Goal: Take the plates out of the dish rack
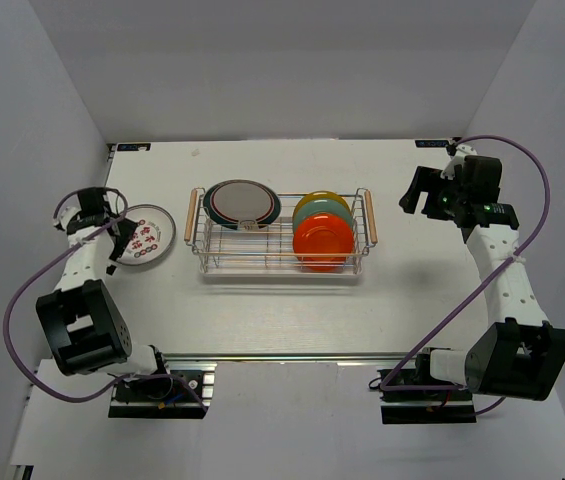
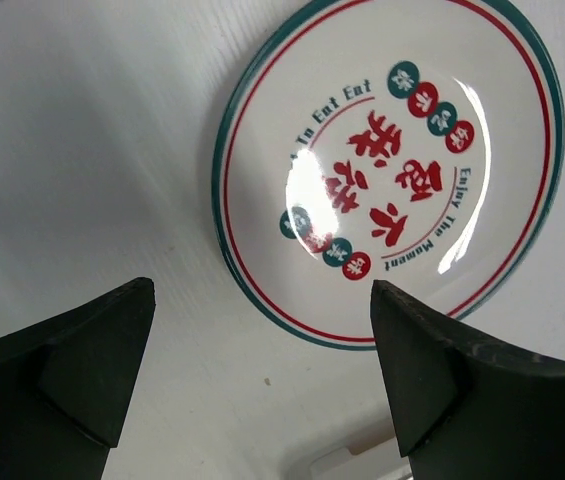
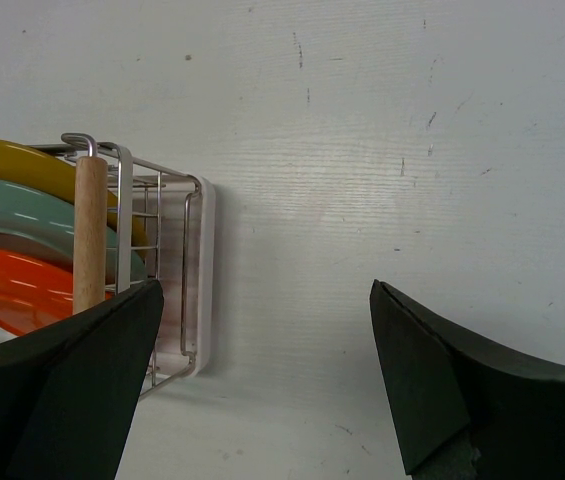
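One plate out, four left.
Printed plate lay on tabletop under left end effector; four plates stood in dish rack, right end effector beside it. Both gaped empty.

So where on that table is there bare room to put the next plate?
Bare table runs as a wide strip between the dish rack and the arm bases, another behind the rack to the far edge, and a patch right of its wooden handle. The left end is crowded: the printed plate lies there by the left gripper.
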Available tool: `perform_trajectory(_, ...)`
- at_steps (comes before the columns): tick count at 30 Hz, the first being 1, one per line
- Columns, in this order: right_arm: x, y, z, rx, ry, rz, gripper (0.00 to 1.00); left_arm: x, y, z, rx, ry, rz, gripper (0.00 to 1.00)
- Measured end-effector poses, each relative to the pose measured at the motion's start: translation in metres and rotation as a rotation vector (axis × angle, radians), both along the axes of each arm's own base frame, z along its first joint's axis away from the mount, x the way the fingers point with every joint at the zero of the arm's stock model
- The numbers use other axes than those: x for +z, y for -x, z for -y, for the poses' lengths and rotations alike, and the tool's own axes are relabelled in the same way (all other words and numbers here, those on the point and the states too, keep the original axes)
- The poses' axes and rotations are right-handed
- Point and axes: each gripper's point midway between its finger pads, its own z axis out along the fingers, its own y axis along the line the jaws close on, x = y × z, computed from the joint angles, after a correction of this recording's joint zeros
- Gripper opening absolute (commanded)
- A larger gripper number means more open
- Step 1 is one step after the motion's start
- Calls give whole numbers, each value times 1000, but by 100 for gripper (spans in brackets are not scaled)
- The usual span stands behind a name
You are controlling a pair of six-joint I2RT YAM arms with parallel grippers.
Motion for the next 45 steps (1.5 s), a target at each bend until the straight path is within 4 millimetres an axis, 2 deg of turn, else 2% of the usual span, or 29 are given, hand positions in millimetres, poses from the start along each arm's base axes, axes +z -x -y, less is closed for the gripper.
perform_trajectory(4,0,0,0,0,0,0,89,13,-11,8,-100,13,38,98)
perform_trajectory(6,0,0,0,0,1,-1,89,34,-28,16,-180,27,113,98)
perform_trajectory(8,0,0,0,0,1,0,89,72,-52,26,-284,17,254,98)
perform_trajectory(11,0,0,0,0,1,-1,89,150,-83,50,-496,-29,524,98)
perform_trajectory(15,-2,1,0,-1,1,-4,89,255,-99,97,-877,-117,808,98)
perform_trajectory(16,-3,1,1,-3,2,-7,89,283,-101,117,-1017,-148,884,98)
perform_trajectory(19,-9,-1,2,-9,7,-24,89,310,-99,157,-1260,-197,992,98)
perform_trajectory(22,-19,-4,4,-18,13,-53,89,302,-100,196,-1494,-211,1004,98)
perform_trajectory(25,-21,-5,6,-25,19,-59,89,286,-119,229,-1687,-252,966,98)
perform_trajectory(27,-21,-5,7,-29,25,-58,89,265,-128,247,-1805,-283,921,98)
perform_trajectory(30,-22,-5,10,-37,37,-62,89,223,-125,269,-1967,-294,835,98)
perform_trajectory(33,-27,-3,14,-52,54,-89,89,193,-115,280,-2101,-344,782,98)
perform_trajectory(38,-43,-8,18,-62,69,-158,89,178,-109,283,-2231,-473,732,98)
perform_trajectory(41,-54,-7,18,-60,70,-200,89,172,-118,287,-2284,-519,708,98)
perform_trajectory(45,-62,-3,19,-62,73,-238,89,146,-127,293,-2341,-510,641,98)
